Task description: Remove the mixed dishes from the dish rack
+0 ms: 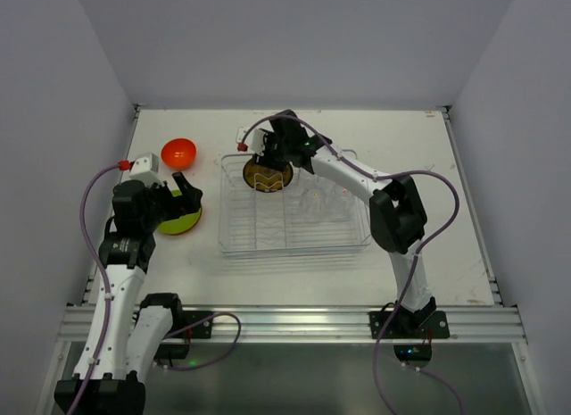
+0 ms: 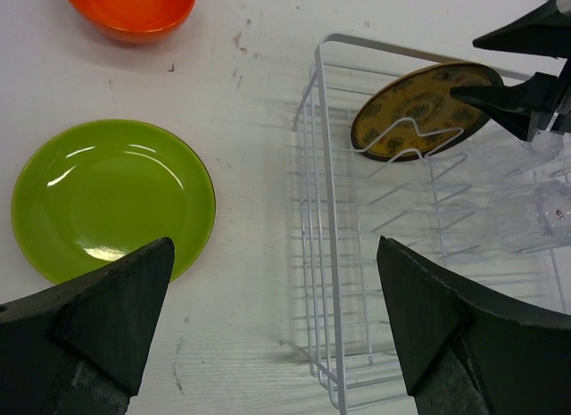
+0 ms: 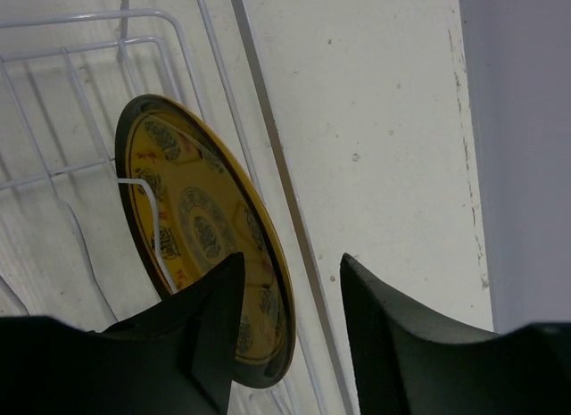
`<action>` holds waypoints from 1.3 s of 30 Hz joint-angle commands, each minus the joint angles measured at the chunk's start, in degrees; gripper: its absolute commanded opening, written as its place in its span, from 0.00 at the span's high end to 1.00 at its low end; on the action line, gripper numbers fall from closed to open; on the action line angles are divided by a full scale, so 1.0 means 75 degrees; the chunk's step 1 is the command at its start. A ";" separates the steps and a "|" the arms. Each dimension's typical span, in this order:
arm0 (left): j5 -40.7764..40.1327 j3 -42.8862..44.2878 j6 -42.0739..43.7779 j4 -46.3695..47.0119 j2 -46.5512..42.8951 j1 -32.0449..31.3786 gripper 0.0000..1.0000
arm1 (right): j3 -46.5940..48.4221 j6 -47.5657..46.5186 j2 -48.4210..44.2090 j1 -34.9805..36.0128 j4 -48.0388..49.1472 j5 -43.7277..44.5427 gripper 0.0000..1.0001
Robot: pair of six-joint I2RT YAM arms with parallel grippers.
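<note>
The clear dish rack [image 1: 295, 249] stands mid-table; its rim also shows in the left wrist view [image 2: 325, 156] and the right wrist view [image 3: 264, 138]. A yellow-brown patterned plate [image 1: 267, 177] stands upright in its far left corner [image 2: 426, 110] [image 3: 202, 220]. My right gripper [image 1: 266, 158] [image 3: 292, 260] is open, its jaws either side of that plate's rim, with a gap on the outer side. Clear cups [image 1: 326, 197] [image 2: 553, 211] sit in the rack. My left gripper [image 1: 186, 194] [image 2: 274, 251] is open and empty above the table, between the lime green plate [image 2: 111, 196] and the rack. The orange bowl [image 1: 178, 152] [image 2: 130, 8] rests beyond the green plate. No black or orange plate shows.
The green plate [image 1: 181, 220] and the bowl lie on the white table left of the rack. Grey walls close in the table at the left, back and right. The table's right edge meets the wall [image 3: 464, 165].
</note>
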 commanded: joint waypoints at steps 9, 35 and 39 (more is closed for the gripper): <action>0.0093 0.0007 0.0268 0.0306 -0.0168 -0.0129 0.00 | 0.0164 -0.0545 0.0286 0.0003 0.0785 0.0113 0.81; 0.0011 -0.0005 0.0256 0.0306 -0.0403 -0.0129 0.00 | -0.0376 -0.1460 -0.0463 -0.0548 0.0856 -0.1432 1.00; 0.0011 -0.0005 0.0244 0.0306 -0.0426 -0.0129 0.00 | -0.0423 -0.1308 -0.0709 -0.0571 0.0844 -0.1620 1.00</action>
